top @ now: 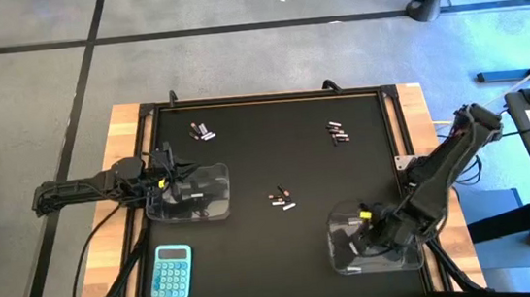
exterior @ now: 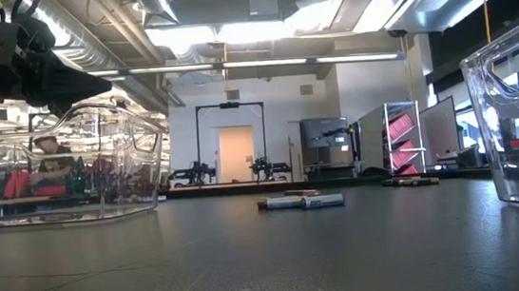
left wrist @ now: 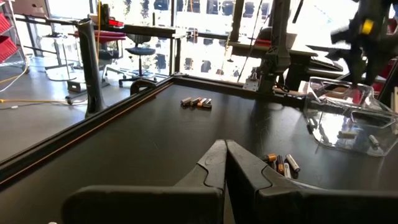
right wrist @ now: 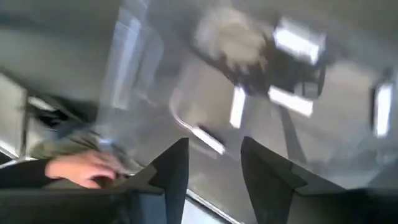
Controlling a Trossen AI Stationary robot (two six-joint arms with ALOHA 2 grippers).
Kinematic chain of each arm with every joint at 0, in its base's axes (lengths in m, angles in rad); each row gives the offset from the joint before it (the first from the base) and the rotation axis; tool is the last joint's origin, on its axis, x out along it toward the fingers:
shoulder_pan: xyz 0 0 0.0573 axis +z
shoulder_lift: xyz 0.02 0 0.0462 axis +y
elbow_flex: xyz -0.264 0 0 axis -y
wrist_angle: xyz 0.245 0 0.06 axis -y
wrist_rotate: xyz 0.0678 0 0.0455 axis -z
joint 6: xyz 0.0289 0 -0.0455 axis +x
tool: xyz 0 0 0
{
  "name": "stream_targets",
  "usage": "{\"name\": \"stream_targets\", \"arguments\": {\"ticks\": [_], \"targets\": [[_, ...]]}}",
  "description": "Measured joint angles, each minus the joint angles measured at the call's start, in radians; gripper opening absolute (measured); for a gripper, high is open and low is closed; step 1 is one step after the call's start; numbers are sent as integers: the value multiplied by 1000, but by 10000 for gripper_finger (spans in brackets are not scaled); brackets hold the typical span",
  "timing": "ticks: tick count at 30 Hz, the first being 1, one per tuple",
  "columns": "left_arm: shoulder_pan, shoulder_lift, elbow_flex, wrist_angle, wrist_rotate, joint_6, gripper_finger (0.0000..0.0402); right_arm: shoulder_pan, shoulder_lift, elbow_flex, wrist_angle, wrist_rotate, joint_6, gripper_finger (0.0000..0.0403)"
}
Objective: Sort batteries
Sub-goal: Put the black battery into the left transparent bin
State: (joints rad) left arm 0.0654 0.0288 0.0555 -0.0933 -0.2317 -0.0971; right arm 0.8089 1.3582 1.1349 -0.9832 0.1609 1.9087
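Loose batteries lie on the black mat in three small clusters: near the far left (top: 203,130), far right (top: 338,132) and the middle (top: 282,199), (exterior: 301,200). My left gripper (top: 165,174), (left wrist: 225,158) hovers shut at the left clear tub's (top: 192,195) far-left rim, with nothing between its fingers. My right gripper (top: 365,232), (right wrist: 214,163) is open over the right clear tub (top: 374,243). Silvery-white batteries (right wrist: 237,106) lie on that tub's floor. The left wrist view shows the middle cluster (left wrist: 281,163) and the far right cluster (left wrist: 196,102).
A blue calculator (top: 172,272) lies near the table's near-left corner. Wooden strips (top: 129,132) border the mat left and right. The mat is bare between the clusters. Cables run along the left side (top: 111,271). A hand-like shape (right wrist: 81,168) shows in the blurred right wrist view.
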Motion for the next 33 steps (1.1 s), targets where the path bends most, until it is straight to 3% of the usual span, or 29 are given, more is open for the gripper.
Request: {"name": "stream_targets", "arguments": {"ticks": [2,6,8,11,14,21,27,33], "targets": [[0,0,0,0,0,0,0,0,-16,60,-78,123,-86,144],[0,0,0,0,0,0,0,-33,-30,126,-206,486,-335,143],[0,0,0,0,0,0,0,-95,-44,127,-287,555,-380,142],[0,0,0,0,0,0,0,-268,-66,97,-355,457,-513,143],[0,0,0,0,0,0,0,-465,-78,28,-337,332,-752,146],[0,0,0,0,0,0,0,-894,-78,-204,54,105,-1217,193],[0,0,0,0,0,0,0,-1111,-78,-417,334,11,-1303,237],[0,0,0,0,0,0,0,-1179,-78,-524,534,15,-1264,223]]}}
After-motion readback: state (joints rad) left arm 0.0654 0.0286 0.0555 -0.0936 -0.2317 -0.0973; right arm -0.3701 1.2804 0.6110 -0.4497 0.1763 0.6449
